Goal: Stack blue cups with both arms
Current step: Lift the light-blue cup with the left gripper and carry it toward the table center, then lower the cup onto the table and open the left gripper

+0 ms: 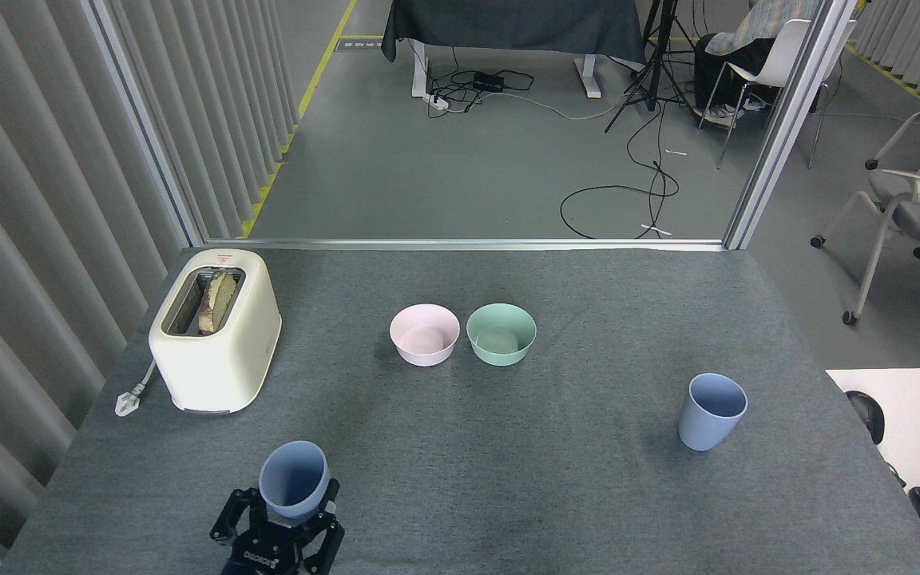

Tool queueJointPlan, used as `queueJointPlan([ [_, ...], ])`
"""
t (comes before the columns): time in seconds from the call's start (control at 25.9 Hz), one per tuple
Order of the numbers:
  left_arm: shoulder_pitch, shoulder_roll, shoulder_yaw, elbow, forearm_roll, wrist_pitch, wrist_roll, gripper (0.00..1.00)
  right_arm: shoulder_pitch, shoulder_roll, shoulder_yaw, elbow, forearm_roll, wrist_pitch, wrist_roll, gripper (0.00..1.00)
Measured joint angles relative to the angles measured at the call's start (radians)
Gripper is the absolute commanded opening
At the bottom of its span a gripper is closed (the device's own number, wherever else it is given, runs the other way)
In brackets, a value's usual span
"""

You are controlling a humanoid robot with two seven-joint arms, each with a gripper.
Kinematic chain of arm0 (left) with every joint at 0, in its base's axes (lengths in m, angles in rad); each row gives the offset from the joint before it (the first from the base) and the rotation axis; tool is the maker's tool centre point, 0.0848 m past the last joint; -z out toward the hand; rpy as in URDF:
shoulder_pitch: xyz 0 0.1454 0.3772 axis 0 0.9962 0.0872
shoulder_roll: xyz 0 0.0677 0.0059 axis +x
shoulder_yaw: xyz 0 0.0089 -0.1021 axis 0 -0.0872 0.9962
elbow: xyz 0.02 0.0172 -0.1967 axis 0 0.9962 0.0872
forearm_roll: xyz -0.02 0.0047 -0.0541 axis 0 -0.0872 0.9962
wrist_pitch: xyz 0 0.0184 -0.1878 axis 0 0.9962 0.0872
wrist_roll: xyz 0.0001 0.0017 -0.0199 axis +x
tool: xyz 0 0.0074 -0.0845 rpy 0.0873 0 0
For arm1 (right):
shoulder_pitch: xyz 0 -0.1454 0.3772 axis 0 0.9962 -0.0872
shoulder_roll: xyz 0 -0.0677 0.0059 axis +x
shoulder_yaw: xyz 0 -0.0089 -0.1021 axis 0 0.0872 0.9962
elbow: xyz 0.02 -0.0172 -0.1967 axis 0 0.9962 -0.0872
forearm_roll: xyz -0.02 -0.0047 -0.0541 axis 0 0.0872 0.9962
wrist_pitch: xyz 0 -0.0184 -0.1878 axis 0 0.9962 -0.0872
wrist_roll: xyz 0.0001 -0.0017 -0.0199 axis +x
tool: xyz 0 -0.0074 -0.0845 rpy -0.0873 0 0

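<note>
One pale-blue cup (293,477) is held upright above the table's near edge, left of centre, with my left gripper (278,527) shut around its lower part; the cup's base is hidden behind the black fingers. The other blue cup (711,412) stands alone on the grey table at the right, mouth up. My right gripper is out of view.
A cream toaster (215,328) with bread in its slot sits at the left, its plug lying beside it. A pink bowl (424,334) and a mint-green bowl (501,334) stand side by side mid-table. A white desk (919,423) with a keyboard lies off the right edge.
</note>
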Motion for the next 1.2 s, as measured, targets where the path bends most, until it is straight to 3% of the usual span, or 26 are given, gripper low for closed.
queueJointPlan([
  [0.27, -0.016, -0.015, -0.183, -0.011, -0.114, -0.011, -0.001, 0.43, 0.000, -0.001, -0.002, -0.001, 0.000, 0.002, 0.004, 1.00],
  [0.58, -0.038, -0.063, -0.267, 0.038, -0.171, -0.017, -0.002, 0.47, -0.001, 0.001, 0.000, 0.000, 0.000, 0.005, 0.000, 1.00],
  [0.66, -0.040, -0.071, -0.280, 0.052, -0.178, -0.017, -0.002, 0.58, -0.001, 0.002, 0.000, 0.000, 0.000, 0.005, 0.000, 1.00],
  [0.69, -0.040, -0.075, -0.285, 0.059, -0.180, -0.017, -0.002, 0.71, -0.002, 0.003, 0.000, 0.000, 0.000, 0.005, 0.000, 1.00],
  [0.73, -0.040, -0.080, -0.288, 0.065, -0.181, -0.017, 0.000, 0.92, -0.002, 0.003, 0.000, 0.000, -0.001, 0.005, 0.000, 1.00],
  [0.77, -0.040, -0.083, -0.291, 0.071, -0.181, -0.017, 0.001, 1.00, -0.002, 0.003, 0.000, 0.000, -0.001, 0.005, 0.000, 1.00],
  [1.2, -0.028, -0.089, -0.285, 0.069, -0.176, -0.085, 0.013, 1.00, -0.002, 0.003, -0.002, 0.000, -0.002, 0.005, -0.002, 1.00],
])
